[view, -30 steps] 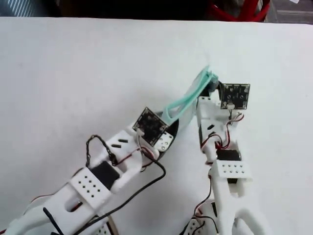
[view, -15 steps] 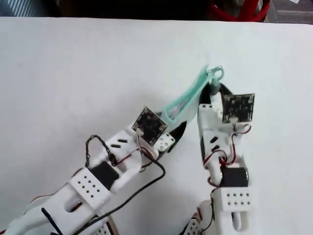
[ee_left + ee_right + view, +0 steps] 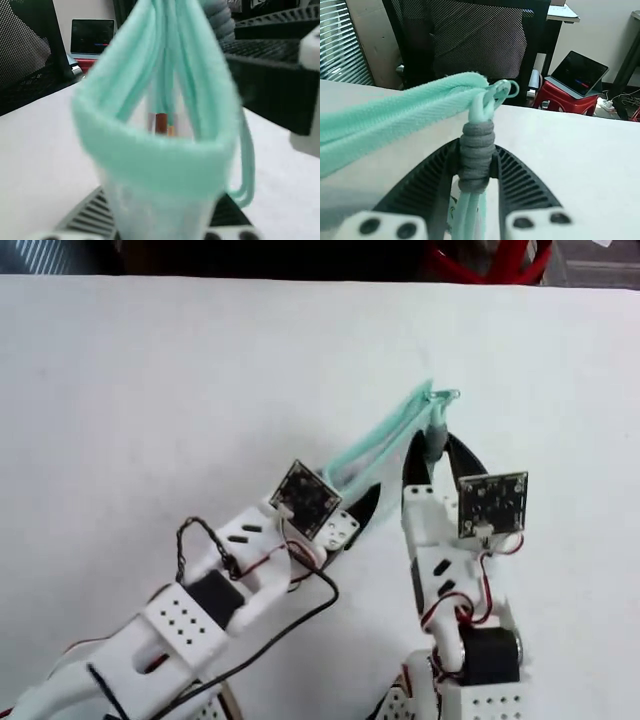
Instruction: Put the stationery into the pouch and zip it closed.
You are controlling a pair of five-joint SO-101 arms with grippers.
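Mint-green fabric stretches between my two grippers: the pouch [image 3: 375, 445] is held over the white table [image 3: 150, 390], slanting from my left gripper [image 3: 352, 502] across to my right gripper [image 3: 432, 440]. My left gripper is pressed together on the pouch's near end. From that wrist I look into the pouch's slightly parted mouth, where an orange-brown stick [image 3: 161, 122] of stationery sits inside. My right gripper pinches the grey-wrapped zip pull [image 3: 477, 137] at the pouch's far end, its black jaws snug against the wrapping on both sides.
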